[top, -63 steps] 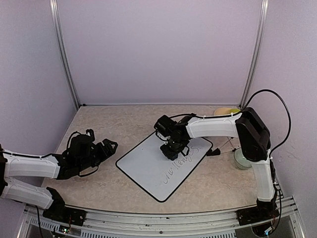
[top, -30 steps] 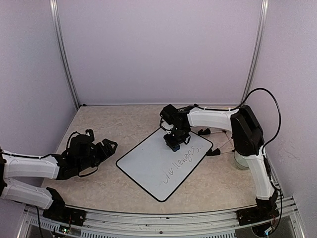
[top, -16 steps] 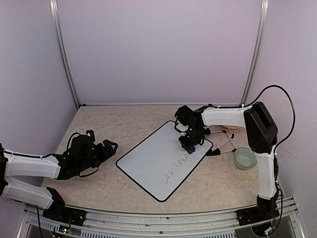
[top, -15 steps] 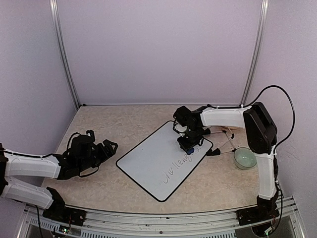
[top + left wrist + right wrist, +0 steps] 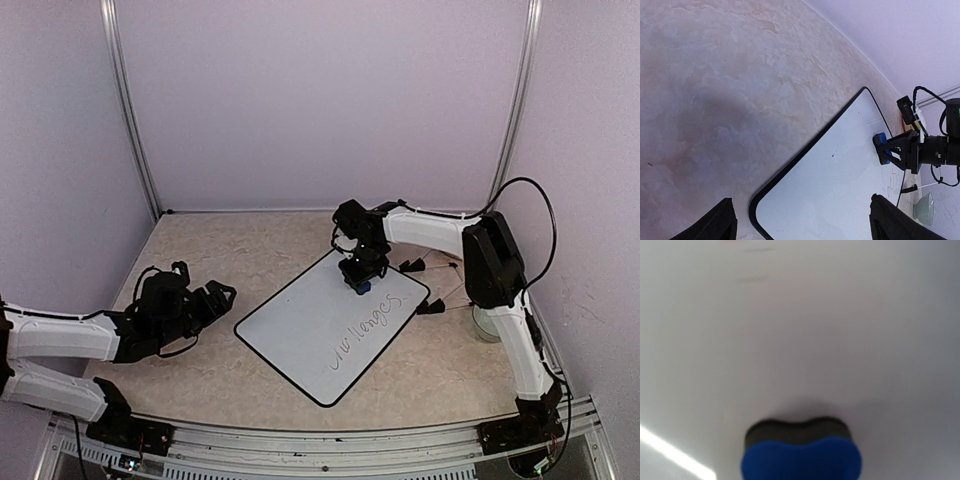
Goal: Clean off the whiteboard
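The right end effector [image 5: 358,272] grips a blue eraser [image 5: 362,287] against the whiteboard [image 5: 290,332] (blank around it), with handwriting [image 5: 366,325] just beside it left to erase.

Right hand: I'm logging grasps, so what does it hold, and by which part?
The right hand holds the blue eraser by its blue back, dark pad against the whiteboard. Finger contact is hidden.

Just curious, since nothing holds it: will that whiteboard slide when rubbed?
Probably slightly: the whiteboard lies flat and unclamped on the smooth table, and looks thin, so likely light. Its glossy face should let the blue eraser glide, limiting drag.
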`<state>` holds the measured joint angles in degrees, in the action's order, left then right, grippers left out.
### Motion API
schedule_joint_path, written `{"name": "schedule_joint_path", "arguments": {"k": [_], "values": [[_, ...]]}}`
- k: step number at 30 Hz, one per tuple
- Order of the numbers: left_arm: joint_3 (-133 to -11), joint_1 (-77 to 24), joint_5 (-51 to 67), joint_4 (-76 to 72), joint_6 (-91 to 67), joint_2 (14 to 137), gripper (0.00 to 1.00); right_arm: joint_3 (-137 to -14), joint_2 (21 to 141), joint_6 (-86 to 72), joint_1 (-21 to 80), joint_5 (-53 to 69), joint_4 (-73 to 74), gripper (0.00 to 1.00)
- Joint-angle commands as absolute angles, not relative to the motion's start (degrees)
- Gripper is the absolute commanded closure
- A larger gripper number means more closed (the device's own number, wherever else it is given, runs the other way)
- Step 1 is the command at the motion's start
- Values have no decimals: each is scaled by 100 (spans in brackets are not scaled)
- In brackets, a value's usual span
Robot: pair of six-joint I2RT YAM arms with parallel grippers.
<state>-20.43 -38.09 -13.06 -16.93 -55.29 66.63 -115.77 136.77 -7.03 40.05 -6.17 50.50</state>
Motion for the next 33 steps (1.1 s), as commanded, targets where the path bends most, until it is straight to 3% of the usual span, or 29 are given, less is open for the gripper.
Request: {"name": "schedule_joint_path", "arguments": {"k": [1, 14, 27, 33], "values": [[-1951, -3819, -1503, -1521, -5503, 6431, 11, -11272, 13835, -605, 3457, -1234, 5308, 66], [-2117, -3847, -1303, -1879, -5554, 6947, 10, -9070, 12414, -589, 3260, -1076, 4576, 66], [-2136, -3885, -1390, -1712, -5551, 6794, 11, -10296, 13072, -698, 4072, -823, 4780, 65], [-2112, -3869, -1534, -1437, -5460, 6475, 10, -9692, 12973, -729, 3602, -1170, 4623, 64]]}}
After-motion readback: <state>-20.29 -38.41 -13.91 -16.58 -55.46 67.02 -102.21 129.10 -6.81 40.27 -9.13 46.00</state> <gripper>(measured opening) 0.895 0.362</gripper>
